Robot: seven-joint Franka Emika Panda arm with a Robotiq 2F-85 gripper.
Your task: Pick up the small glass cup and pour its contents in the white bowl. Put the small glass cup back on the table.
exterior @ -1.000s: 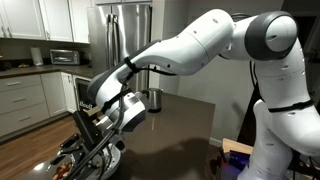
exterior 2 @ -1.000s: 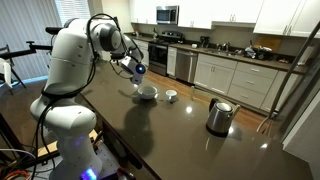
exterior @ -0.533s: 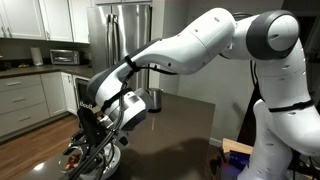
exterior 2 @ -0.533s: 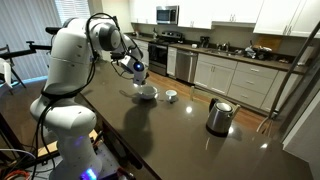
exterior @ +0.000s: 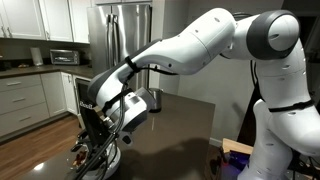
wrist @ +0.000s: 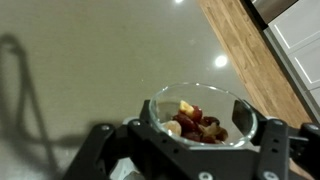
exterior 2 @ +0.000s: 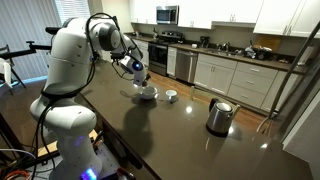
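Kitchen room. A steel fridge [exterior: 125,40] is standing far behind the fingers [exterior: 93,128], with white cabinets [exterior: 25,15] and a microwave [exterior: 63,57] sitting off to their side. A grey counter [exterior 2: 235,58] with a stove [exterior 2: 158,52] is running well beyond the fingers. In the wrist view, wood floor [wrist: 250,60] is showing right of them, and a ceiling-light glare [wrist: 220,61] is shining just past them.

Large dark brown glossy table [exterior 2: 170,145]: one.
Wide, shallow round white bowl [exterior 2: 147,93]: one.
Small cups: two, as far as the views match up. One clear glass cup [wrist: 200,112] in the wrist view holds red and pale yellow pieces [wrist: 195,122], too clumped to count. One pale round cup [exterior 2: 171,96] stands on the table in an exterior view.
Squat steel kettle [exterior 2: 219,117]: one.
White jointed robot arm [exterior 2: 70,55]: one.
Tall stainless steel refrigerator [exterior: 125,35]: one.
Silver countertop oven [exterior: 63,57]: one.
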